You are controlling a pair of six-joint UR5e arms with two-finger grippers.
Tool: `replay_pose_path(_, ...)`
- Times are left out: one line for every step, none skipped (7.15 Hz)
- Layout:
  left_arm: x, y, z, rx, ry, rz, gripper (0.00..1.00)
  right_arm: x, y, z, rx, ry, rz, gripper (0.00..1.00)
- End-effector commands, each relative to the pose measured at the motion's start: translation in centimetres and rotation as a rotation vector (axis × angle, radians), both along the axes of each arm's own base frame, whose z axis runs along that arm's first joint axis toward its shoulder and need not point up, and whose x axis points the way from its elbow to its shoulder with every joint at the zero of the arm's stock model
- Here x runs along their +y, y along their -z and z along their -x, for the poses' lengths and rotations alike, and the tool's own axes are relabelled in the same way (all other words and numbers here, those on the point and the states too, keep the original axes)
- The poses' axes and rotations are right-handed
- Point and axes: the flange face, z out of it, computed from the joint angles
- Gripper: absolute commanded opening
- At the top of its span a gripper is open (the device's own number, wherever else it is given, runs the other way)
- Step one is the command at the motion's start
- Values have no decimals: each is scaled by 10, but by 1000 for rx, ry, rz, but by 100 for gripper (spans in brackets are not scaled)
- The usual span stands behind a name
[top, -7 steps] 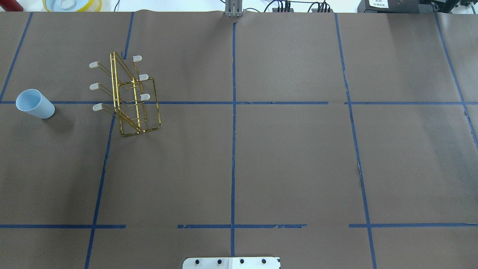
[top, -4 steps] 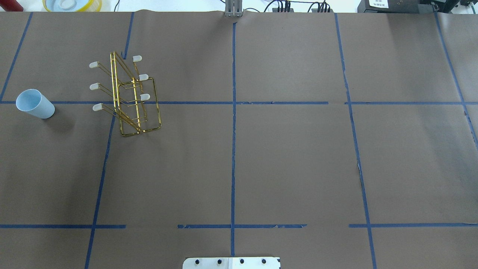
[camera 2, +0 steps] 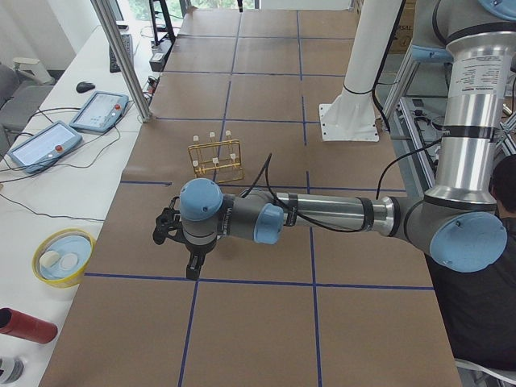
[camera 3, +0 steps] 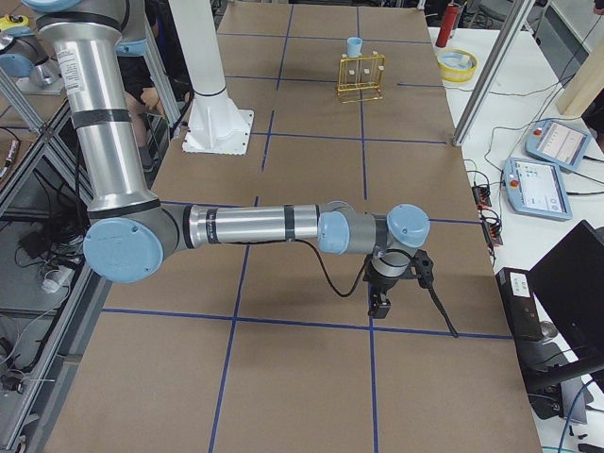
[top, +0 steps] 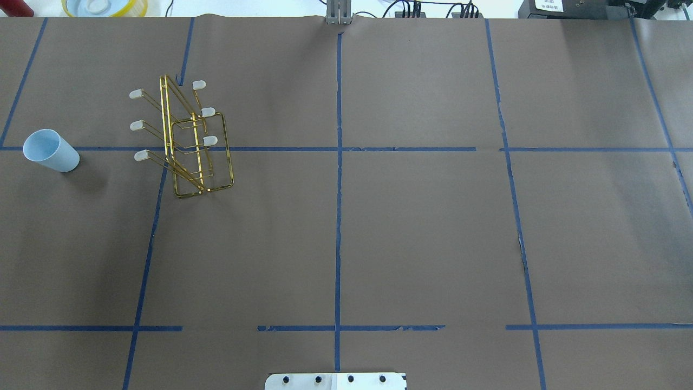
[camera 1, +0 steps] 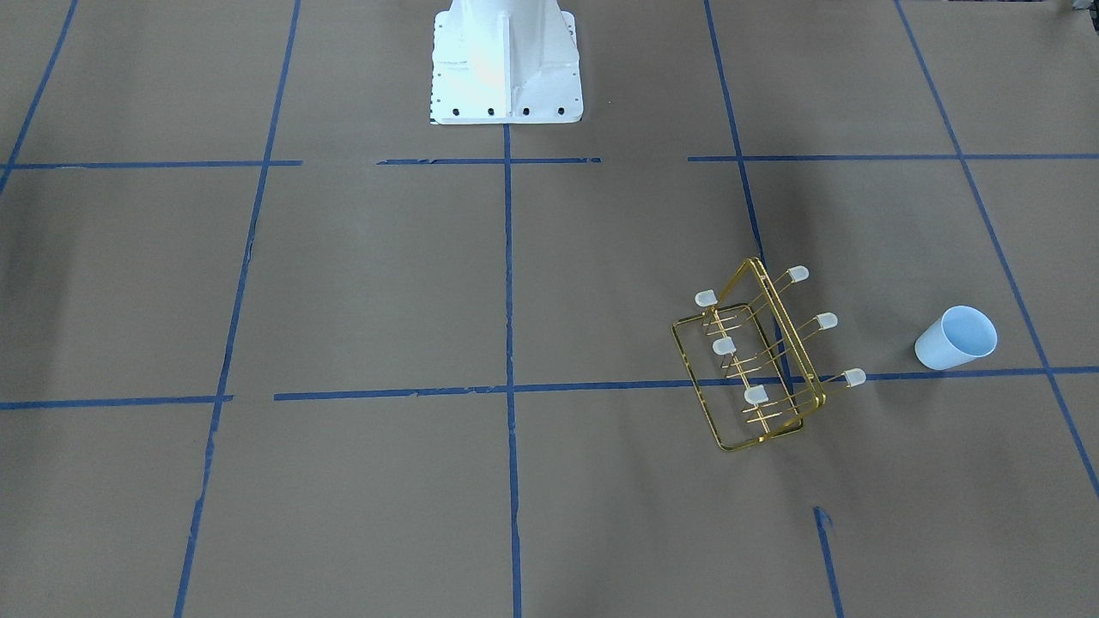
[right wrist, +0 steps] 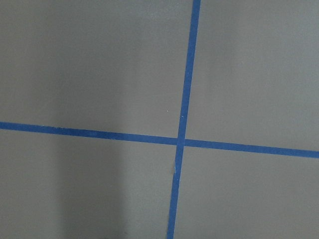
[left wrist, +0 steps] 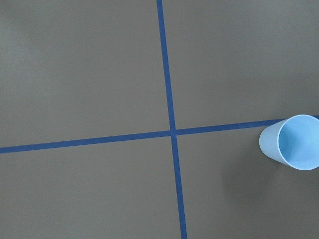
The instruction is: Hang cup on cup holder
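Observation:
The pale-blue cup (top: 51,151) stands upright, mouth up, at the table's left end; it also shows in the front view (camera 1: 956,339), the left wrist view (left wrist: 291,148) and the right side view (camera 3: 354,44). The gold wire cup holder (top: 189,141) stands to its right, its capped prongs bare, and shows in the other views (camera 1: 755,369) (camera 2: 216,159) (camera 3: 361,77). My left gripper (camera 2: 193,272) hangs above the table near the cup, which its arm hides in the left side view. My right gripper (camera 3: 377,307) hangs over the table's far right end. I cannot tell if either is open.
The white robot base (camera 1: 505,69) stands at the table's near middle edge. A yellow-rimmed dish (camera 2: 60,256), a red cylinder (camera 2: 24,326), a metal post (camera 2: 121,56) and control tablets (camera 2: 97,109) lie beyond the table's far edge. Blue tape lines cross the brown paper.

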Motion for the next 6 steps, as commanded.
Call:
replay_pose_path(-8, 4, -14, -31, 35, -17, 100, 0, 0, 0, 0, 0, 0, 100)
replay_pose_path(-12, 26, -33, -64, 64, -26, 100, 0, 0, 0, 0, 0, 0, 100)
replay_pose_path(-14, 52, -48, -76, 116, -42, 100, 0, 0, 0, 0, 0, 0, 100)
replay_pose_path(-9, 77, -64, -74, 185, -73, 100, 0, 0, 0, 0, 0, 0, 100)
replay_pose_path(-5, 97, -87, -96, 261, -111, 100, 0, 0, 1, 0, 2, 0, 100)
replay_pose_path(2, 108, -106, -75, 289, -171, 100, 0, 0, 0, 0, 0, 0, 100)
